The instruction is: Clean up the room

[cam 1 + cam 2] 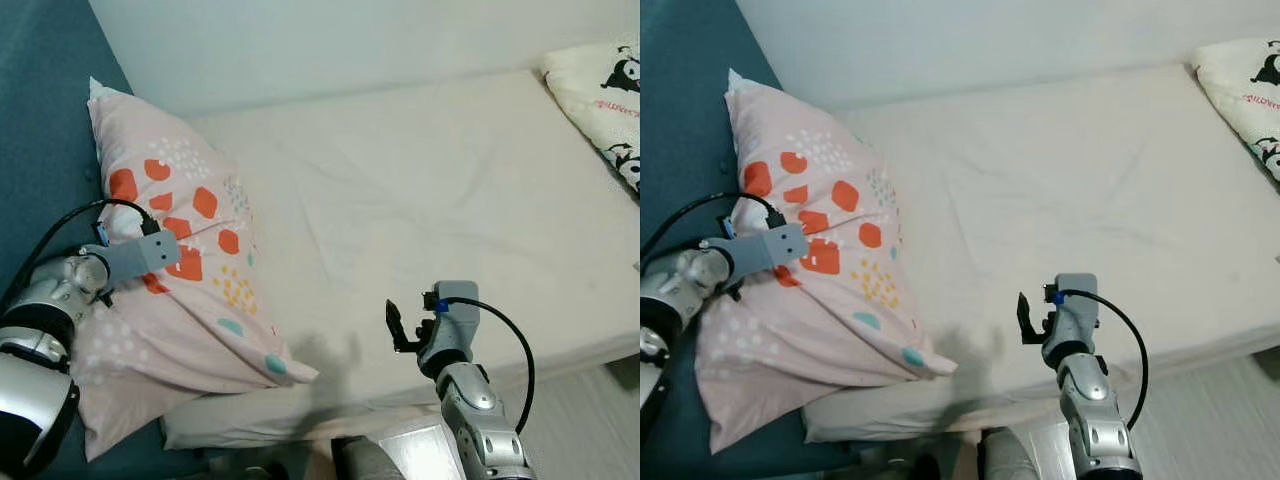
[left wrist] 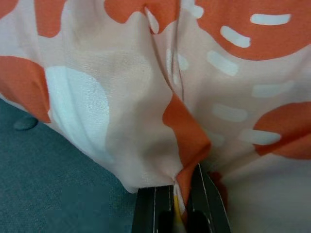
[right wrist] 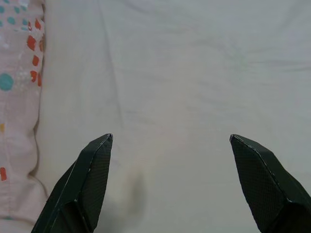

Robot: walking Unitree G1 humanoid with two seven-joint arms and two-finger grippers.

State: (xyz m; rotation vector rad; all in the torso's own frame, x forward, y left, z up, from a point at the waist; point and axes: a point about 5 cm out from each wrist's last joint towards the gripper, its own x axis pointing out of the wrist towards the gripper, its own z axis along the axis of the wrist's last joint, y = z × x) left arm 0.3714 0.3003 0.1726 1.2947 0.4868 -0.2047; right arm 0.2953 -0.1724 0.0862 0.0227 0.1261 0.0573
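At bed's near edge:
Right tool (image 1: 398, 322): released, fingers spread, above bare white bed (image 1: 450, 190).
Left tool (image 2: 181, 206): clenched on fold of pink pillow (image 1: 190, 260).
Pillow: at bed's left end, against teal headboard (image 1: 40, 120).
Far right: panda-print bedding (image 1: 605, 95).

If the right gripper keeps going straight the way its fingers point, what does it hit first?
Most likely the cream bed sheet. The right gripper, fingers wide open, points down at bare sheet, with nothing in between. The pink pillow with orange spots lies off to one side of that line. How far off the sheet lies is unclear.
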